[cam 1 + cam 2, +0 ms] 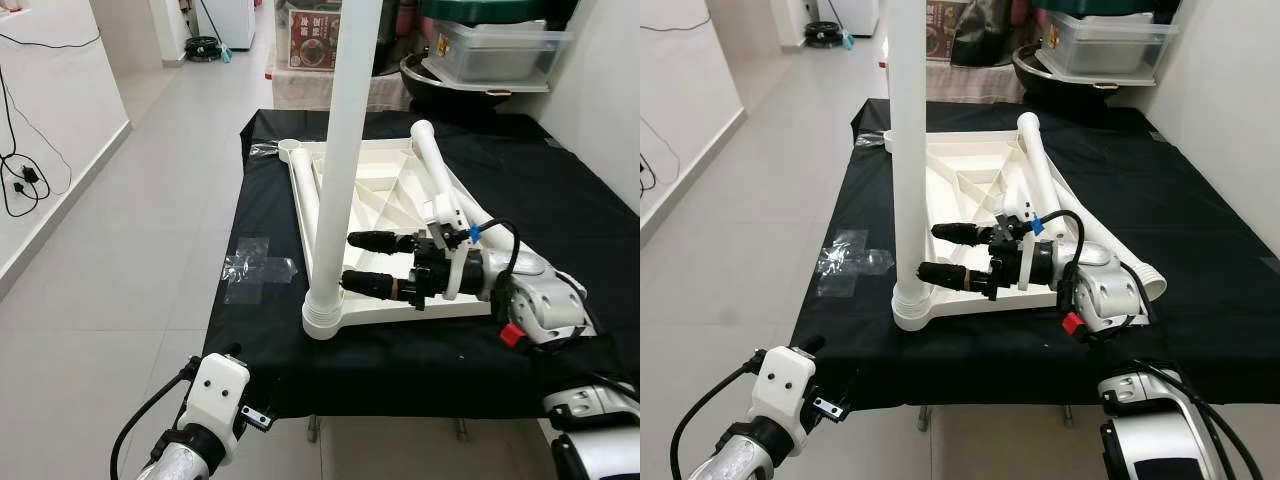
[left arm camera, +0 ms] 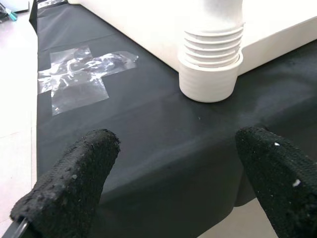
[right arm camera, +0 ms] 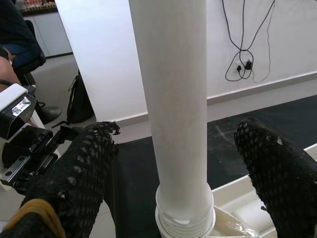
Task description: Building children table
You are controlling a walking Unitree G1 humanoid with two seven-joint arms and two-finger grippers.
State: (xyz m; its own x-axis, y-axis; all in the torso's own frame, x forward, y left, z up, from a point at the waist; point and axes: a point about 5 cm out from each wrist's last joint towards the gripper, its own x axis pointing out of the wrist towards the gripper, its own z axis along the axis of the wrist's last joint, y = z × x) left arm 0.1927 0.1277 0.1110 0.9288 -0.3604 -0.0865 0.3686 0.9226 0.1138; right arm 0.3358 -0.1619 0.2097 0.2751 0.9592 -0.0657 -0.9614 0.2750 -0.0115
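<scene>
A white children's table top (image 1: 375, 190) lies upside down on a black-covered table (image 1: 560, 200). One white leg (image 1: 345, 150) stands upright in the near left corner socket (image 1: 324, 318). A second leg (image 1: 437, 170) lies along the top's right side. My right gripper (image 1: 362, 262) is open just right of the upright leg, its fingers (image 3: 79, 173) pointing at the leg (image 3: 178, 109) without touching it. My left gripper (image 2: 173, 188) is open, low at the table's near left edge, facing the threaded socket (image 2: 210, 59).
Pieces of clear tape (image 1: 255, 265) stick to the cloth left of the table top. Storage boxes (image 1: 495, 50) and a dark bowl stand beyond the far edge. Tiled floor (image 1: 110, 250) lies to the left, with cables (image 1: 20, 180) on the white wall. A seated person (image 3: 17, 44) appears in the right wrist view.
</scene>
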